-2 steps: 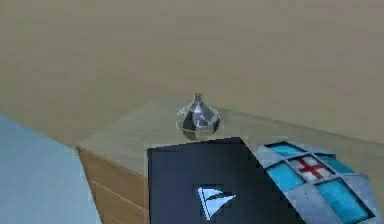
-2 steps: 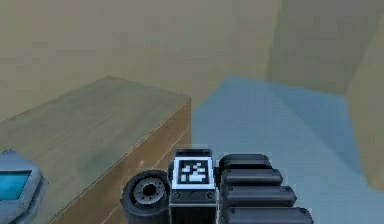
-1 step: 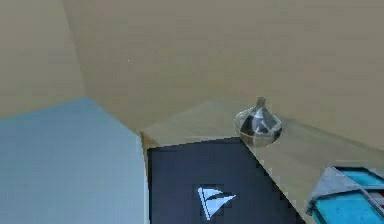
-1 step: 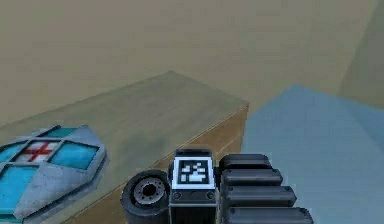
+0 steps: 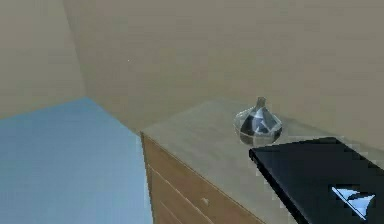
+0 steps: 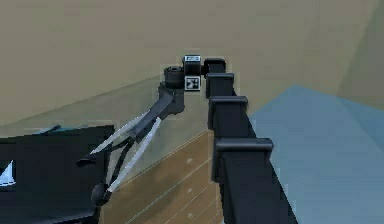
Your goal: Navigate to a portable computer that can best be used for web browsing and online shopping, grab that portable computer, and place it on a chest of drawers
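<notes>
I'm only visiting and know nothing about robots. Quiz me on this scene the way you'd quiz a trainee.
1. True or false: the black laptop lies on a sofa.
2. What stands near the laptop on the chest of drawers? A) a grey glassy vessel B) a red lamp C) a stack of books
3. Fill in: in the arm side view, the fingers of the gripper reach toward the black ____.
Key: 1 false, it lies on the chest's wooden top; 2 A; 3 laptop.
</notes>
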Tool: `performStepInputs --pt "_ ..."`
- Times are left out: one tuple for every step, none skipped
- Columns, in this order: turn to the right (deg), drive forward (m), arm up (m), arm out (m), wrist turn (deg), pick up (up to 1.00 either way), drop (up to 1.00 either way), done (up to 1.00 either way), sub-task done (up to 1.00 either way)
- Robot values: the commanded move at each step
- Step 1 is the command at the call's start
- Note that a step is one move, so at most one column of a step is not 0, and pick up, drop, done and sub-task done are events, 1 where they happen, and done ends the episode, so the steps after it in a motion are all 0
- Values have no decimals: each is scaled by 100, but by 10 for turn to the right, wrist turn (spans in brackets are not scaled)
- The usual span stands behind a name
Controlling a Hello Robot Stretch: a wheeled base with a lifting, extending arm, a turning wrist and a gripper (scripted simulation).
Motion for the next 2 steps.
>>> performStepInputs --pt "0 0 0 0 390 0 0 0 0" --pt "0 0 -12 0 0 0 0 0 0"
